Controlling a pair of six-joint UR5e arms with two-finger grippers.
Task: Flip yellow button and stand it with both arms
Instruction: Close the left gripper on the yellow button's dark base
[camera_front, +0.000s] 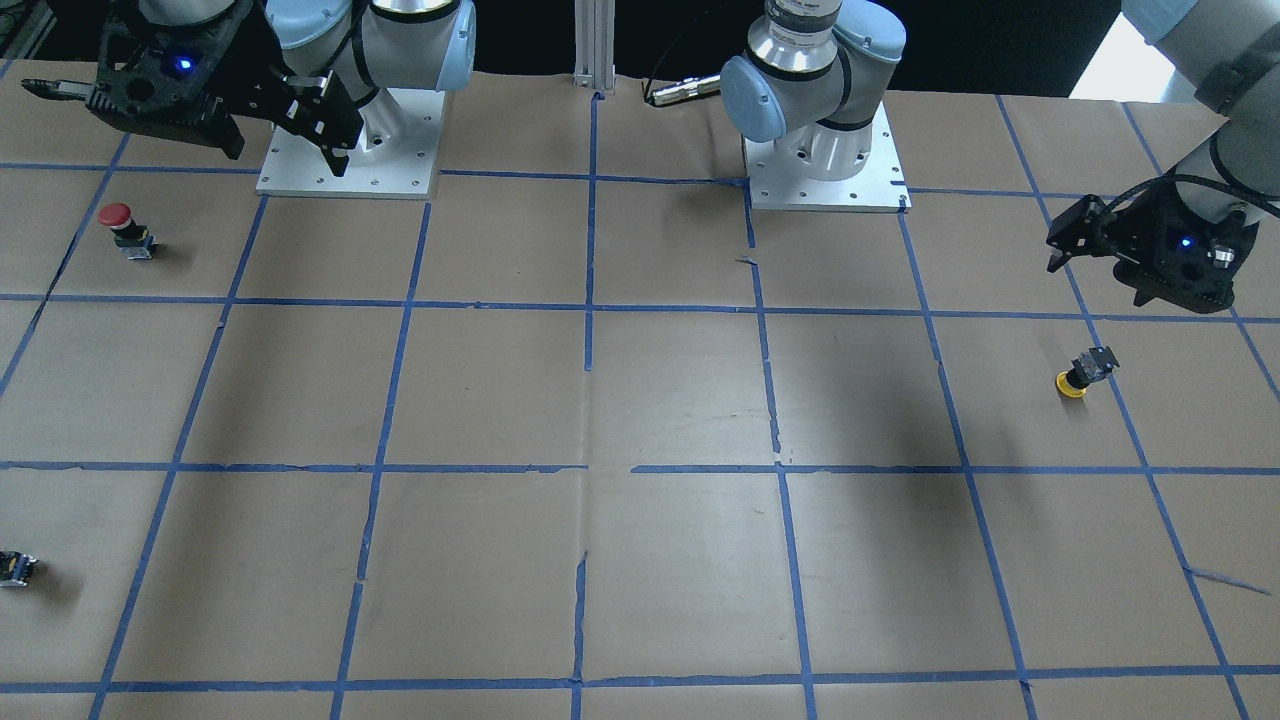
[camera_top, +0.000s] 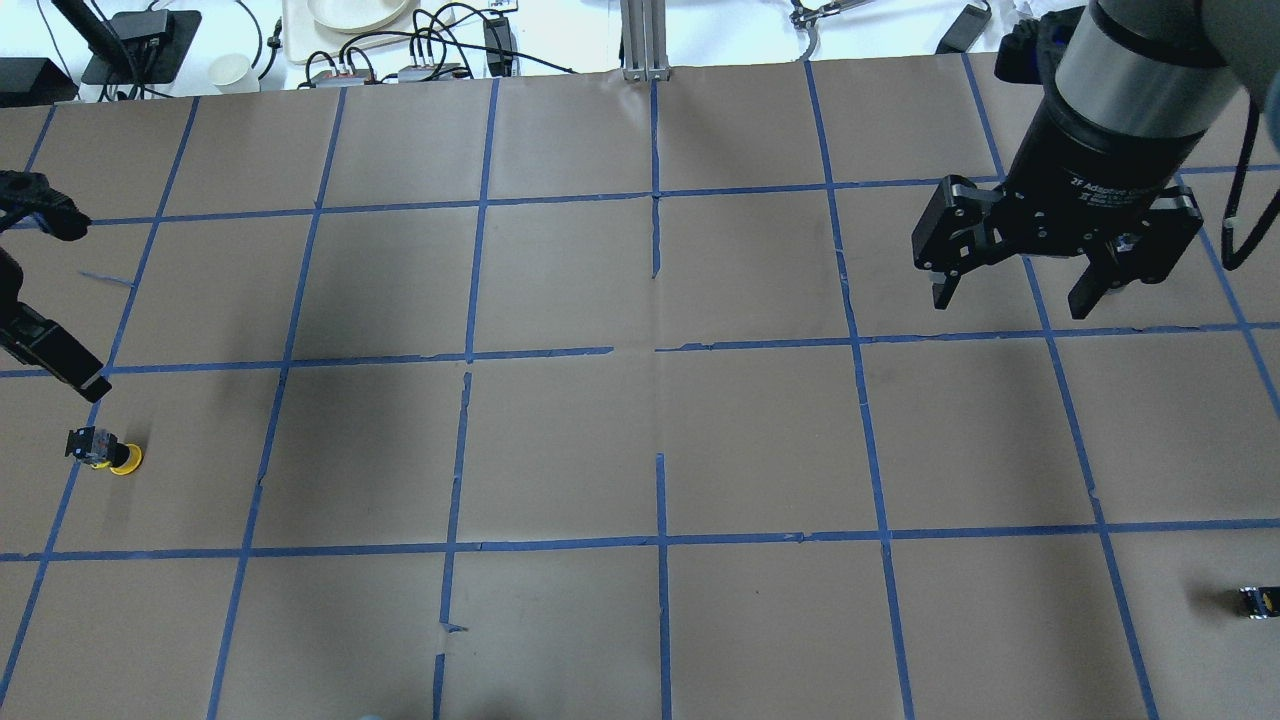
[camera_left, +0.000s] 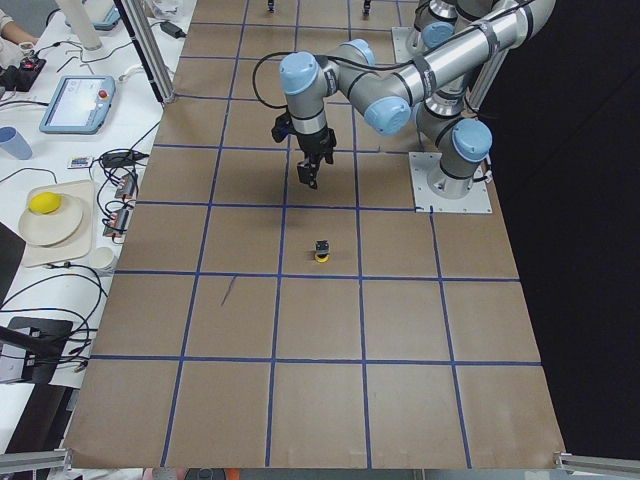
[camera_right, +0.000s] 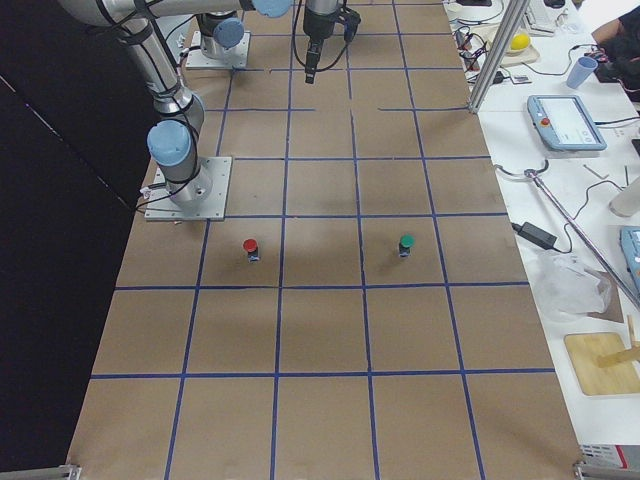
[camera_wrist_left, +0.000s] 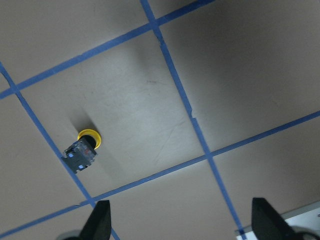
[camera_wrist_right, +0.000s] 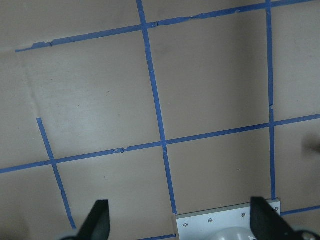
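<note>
The yellow button (camera_front: 1082, 372) is sitting upside down on the counter (camera_front: 640, 400) near its left end, resting on its cap with the black body pointing up, inside one taped square. The left hand (camera_top: 82, 305) is hovering near it, clear of the counter, fingers spread wide and gripping nothing. The right hand (camera_top: 1010, 303) is hanging well apart over the counter's other side, likewise wide open and carrying nothing.

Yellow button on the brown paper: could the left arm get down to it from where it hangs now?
Probably yes. The left gripper hangs open close by the yellow button, with only bare brown paper between them. The right gripper is far off on the other side, so nothing seems to block the way.
</note>
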